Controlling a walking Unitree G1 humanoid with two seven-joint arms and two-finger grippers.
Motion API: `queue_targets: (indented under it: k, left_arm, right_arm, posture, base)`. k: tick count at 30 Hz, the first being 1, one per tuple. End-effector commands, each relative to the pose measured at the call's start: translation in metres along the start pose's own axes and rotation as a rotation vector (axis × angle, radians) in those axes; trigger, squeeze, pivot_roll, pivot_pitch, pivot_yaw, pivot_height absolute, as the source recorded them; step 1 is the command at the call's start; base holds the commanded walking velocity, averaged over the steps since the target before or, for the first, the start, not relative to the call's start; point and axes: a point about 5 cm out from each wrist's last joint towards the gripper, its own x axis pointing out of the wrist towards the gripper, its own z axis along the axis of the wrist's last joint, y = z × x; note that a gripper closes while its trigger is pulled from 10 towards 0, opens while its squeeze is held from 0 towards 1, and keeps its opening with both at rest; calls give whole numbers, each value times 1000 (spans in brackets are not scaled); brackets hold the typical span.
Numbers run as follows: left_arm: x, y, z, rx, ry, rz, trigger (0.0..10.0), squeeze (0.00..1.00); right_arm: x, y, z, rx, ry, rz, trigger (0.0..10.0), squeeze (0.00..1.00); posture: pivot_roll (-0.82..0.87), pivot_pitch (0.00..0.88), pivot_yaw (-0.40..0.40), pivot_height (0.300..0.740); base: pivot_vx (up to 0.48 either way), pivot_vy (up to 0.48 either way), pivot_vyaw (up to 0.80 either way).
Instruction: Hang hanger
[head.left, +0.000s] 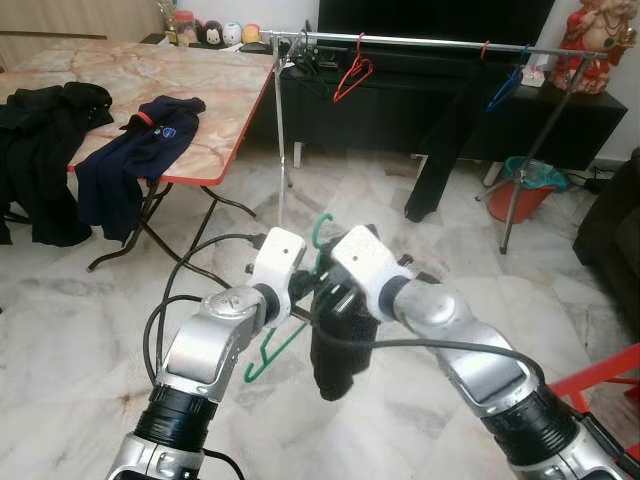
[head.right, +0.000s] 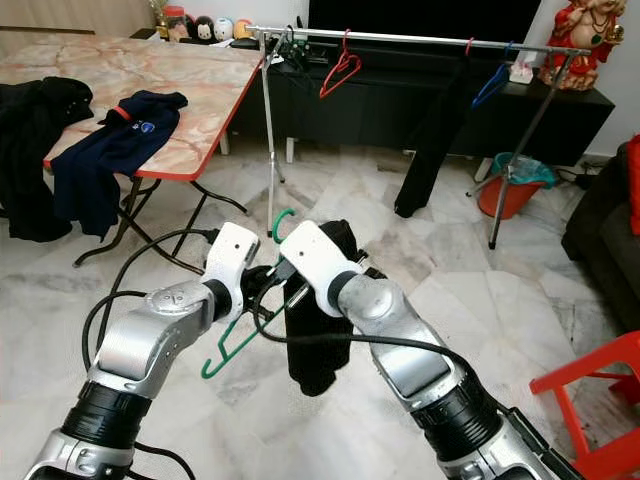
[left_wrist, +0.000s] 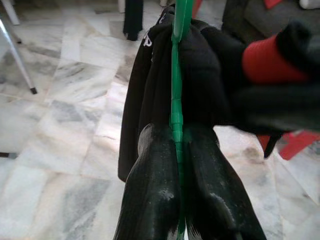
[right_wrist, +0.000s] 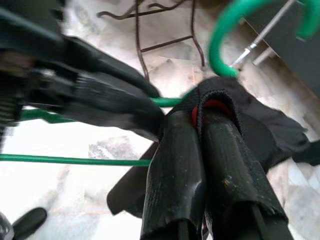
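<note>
A green hanger (head.left: 272, 352) with a black garment (head.left: 335, 345) draped over it is held in front of me above the marble floor. My left gripper (left_wrist: 177, 150) is shut on the hanger's green bar. My right gripper (right_wrist: 200, 125) is shut on the black garment at its red-trimmed collar, just under the hanger's hook (right_wrist: 235, 30). Both grippers meet at the hanger's neck (head.left: 318, 285). Farther ahead stands a metal clothes rail (head.left: 430, 42) carrying a red hanger (head.left: 352, 75), a blue hanger (head.left: 505, 88) and hanging black trousers (head.left: 440, 150).
A folding table (head.left: 215, 110) with dark clothes (head.left: 135, 160) on it stands to the left. A dark TV cabinet (head.left: 560, 110) runs behind the rail. An orange bin (head.left: 525, 190) sits at the right, and a red chair (head.left: 600, 375) stands near my right arm.
</note>
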Motion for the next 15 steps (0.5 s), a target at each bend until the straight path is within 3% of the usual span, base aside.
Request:
queue_targets:
  k: [1, 7, 10, 12, 15]
  left_arm:
    - [0, -10, 14, 32, -58, -61, 10000, 0]
    - [-2, -14, 15, 11, -75, -125, 10000, 0]
    - [-3, -15, 14, 40, -64, -136, 10000, 0]
    - [-4, -12, 10, 83, -31, -122, 10000, 0]
    - [-5, -10, 8, 102, -14, -115, 10000, 0]
  right_arm:
    - [-3, 11, 10, -34, -56, 73, 10000, 0]
    - [-6, 17, 13, -47, -79, 134, 10000, 0]
    - [-6, 1, 12, -26, -69, 25, 10000, 0]
    - [-6, -24, 4, -59, -19, -120, 10000, 0]
    - [-7, -33, 3, -35, -15, -163, 10000, 0]
  posture:
    - [130, 0, -57, 740]
    - [130, 0, -57, 740]
    - [129, 0, -56, 740]
    - [128, 0, -55, 740]
    - [130, 0, -56, 740]
  base:
    - [0, 0, 0]
    - [0, 0, 0]
    - [0, 0, 0]
    - [0, 0, 0]
    - [0, 0, 0]
